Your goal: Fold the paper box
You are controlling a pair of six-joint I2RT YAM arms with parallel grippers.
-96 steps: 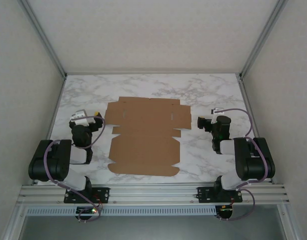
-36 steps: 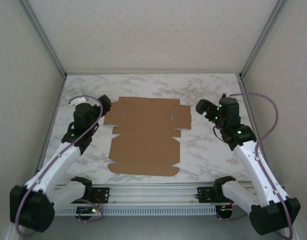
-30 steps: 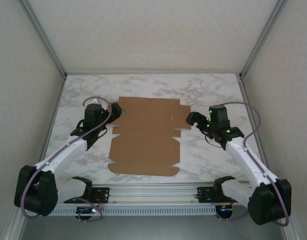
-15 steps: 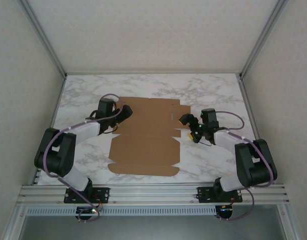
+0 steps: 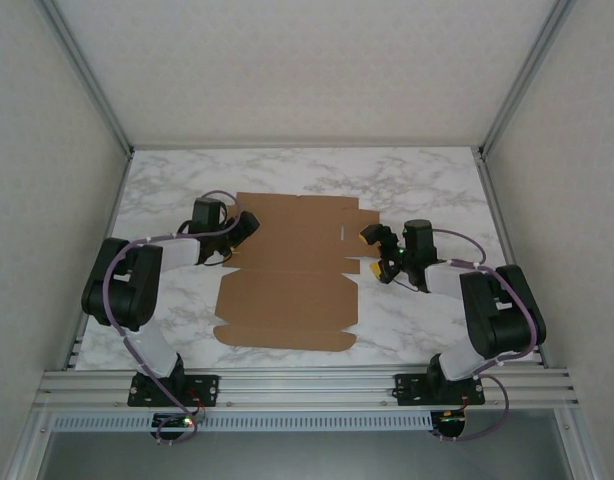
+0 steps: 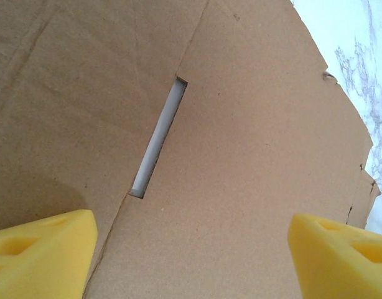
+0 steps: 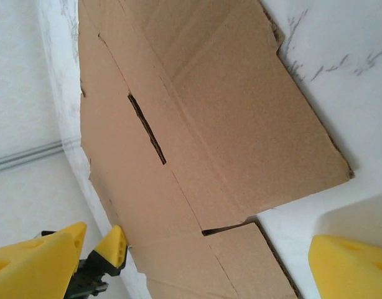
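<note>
Paper box (image 5: 287,300) flat; left gripper (image 5: 245,226) covers its left edge.

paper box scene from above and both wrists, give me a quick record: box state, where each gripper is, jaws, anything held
paper box: flat unfolded sheet lying on the marble table
left gripper: over the left end of the box's far panel, near a slot
left jaws: open, fingers spread wide above the cardboard
right gripper: at the right end of the far panel
right jaws: open
held: nothing in either gripper
folding: no flap seen raised in the top view
</note>
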